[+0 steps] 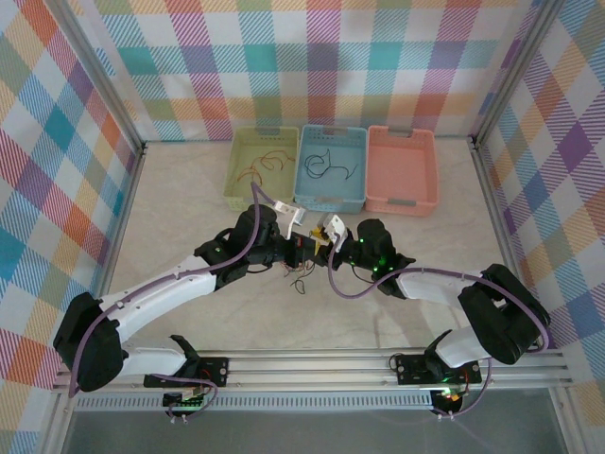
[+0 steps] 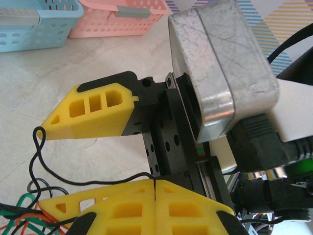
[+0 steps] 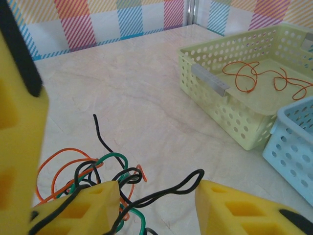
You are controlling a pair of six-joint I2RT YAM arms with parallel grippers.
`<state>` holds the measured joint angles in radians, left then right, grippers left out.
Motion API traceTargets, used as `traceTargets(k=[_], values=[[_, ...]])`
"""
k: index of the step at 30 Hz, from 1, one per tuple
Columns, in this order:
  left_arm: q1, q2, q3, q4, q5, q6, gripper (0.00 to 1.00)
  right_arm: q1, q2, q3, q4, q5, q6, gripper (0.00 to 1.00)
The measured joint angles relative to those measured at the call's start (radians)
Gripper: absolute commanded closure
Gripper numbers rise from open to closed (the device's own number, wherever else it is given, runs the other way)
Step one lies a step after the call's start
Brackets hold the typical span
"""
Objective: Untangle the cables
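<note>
At the middle of the pale marbled surface (image 3: pixel 146 88), your left end effector (image 2: pixel 154 190) is closed, apparently pinching a thin black strand (image 2: pixel 31 161); your right end effector (image 3: pixel 157 190) stands open around another. This tangle of orange, green and black cables (image 3: pixel 105 171) looks light and springy: grasp a free end.

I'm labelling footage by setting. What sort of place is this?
Probably a robot lab cell: plaid walls on a metal frame, two arms bolted to a rail, baskets and tangled cables on the table.
</note>
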<state>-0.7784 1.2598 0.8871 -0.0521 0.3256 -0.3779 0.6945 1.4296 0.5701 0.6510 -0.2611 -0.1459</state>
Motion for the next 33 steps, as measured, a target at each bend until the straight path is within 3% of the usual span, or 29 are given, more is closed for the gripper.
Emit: traceTargets(k=[8,23,33], values=[[0.0,-0.014,0.001,-0.015,-0.014,0.0,1.0,0.0,-0.008,-0.002,0.0,0.008,-0.001,0.49],[0.0,-0.067,0.01,-0.073,-0.049,0.0,1.0,0.0,-0.028,-0.021,0.028,0.014,0.0,0.54],[0.0,-0.018,0.01,-0.066,-0.012,-0.019,1.0,0.0,-0.026,-0.021,0.037,-0.013,0.004,0.5]])
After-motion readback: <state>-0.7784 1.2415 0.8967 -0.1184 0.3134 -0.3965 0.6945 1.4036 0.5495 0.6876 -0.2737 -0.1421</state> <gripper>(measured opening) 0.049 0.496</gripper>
